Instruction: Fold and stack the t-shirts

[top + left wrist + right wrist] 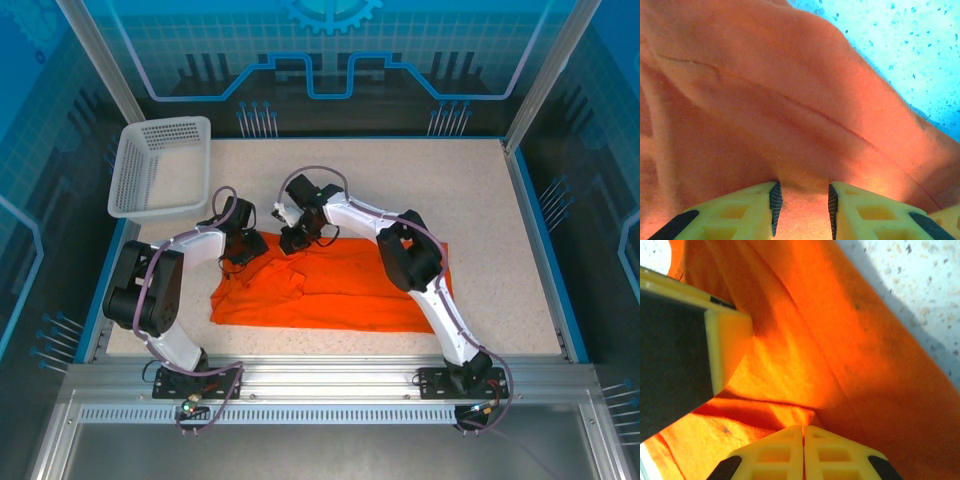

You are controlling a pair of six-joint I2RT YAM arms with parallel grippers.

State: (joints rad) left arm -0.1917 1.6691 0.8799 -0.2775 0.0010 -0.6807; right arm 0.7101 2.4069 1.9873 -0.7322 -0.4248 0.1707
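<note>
At far edge of t-shirt [340, 285]: left pincer [802, 202] slightly open on fabric; right pincer [803, 432] pressed together.

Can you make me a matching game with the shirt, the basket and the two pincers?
Things:
1. t-shirt
2. basket
3. left pincer
4. right pincer

Descriptions:
A. white, at the table's far left corner
B. fingers pressed together, pinching orange cloth
C. orange, spread on the table
D. fingers a little apart, with cloth between them

Pairs: 1-C, 2-A, 3-D, 4-B
</note>
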